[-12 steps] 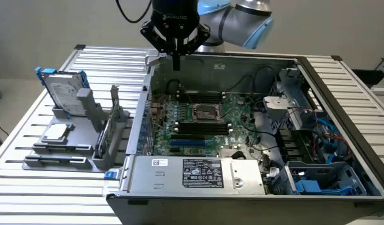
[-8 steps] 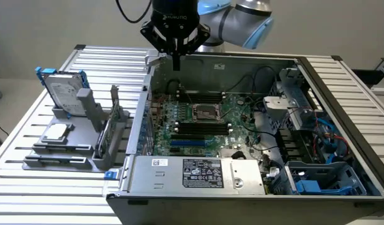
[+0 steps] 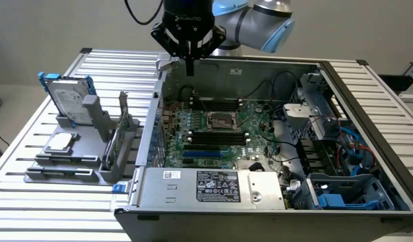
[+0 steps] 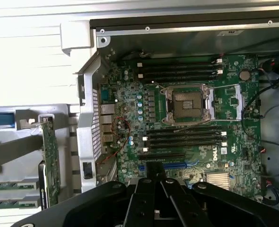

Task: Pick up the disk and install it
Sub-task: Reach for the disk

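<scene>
Tool pinched shut, empty, over open case, well apart from disk. Disk upright in stand: likely stiff, weighty, shock-sensitive. Best gripped by blue carrier edges.

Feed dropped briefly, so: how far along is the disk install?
Nothing looks done: the disk stands in its rack outside the case. The hand hangs shut and empty over the open case. Pickup and install are both left.
</scene>
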`<action>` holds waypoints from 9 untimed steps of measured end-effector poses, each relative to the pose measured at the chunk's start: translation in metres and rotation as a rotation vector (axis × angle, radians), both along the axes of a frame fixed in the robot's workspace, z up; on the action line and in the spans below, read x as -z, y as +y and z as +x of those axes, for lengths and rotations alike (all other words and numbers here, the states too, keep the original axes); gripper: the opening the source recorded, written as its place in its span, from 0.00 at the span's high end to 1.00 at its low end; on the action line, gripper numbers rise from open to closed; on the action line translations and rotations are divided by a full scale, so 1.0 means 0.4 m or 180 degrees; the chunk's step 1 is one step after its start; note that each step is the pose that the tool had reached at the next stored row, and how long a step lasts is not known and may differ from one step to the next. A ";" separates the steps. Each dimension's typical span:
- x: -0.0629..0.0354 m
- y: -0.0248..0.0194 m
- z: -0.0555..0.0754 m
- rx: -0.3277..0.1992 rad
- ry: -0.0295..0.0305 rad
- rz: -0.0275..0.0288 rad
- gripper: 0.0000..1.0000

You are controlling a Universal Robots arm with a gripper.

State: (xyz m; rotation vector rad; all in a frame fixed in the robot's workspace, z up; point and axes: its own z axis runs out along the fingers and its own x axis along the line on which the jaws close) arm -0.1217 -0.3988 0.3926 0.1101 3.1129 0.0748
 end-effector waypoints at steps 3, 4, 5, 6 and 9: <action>0.000 0.000 -0.005 0.0000 -0.0001 0.0000 0.89; 0.000 0.002 -0.010 0.0000 -0.0001 0.0000 0.89; 0.000 0.004 -0.016 0.0000 0.0000 0.0000 0.89; 0.000 0.009 -0.026 0.0000 0.0000 0.0000 0.89; 0.000 0.025 -0.052 0.0000 0.0000 0.0000 0.89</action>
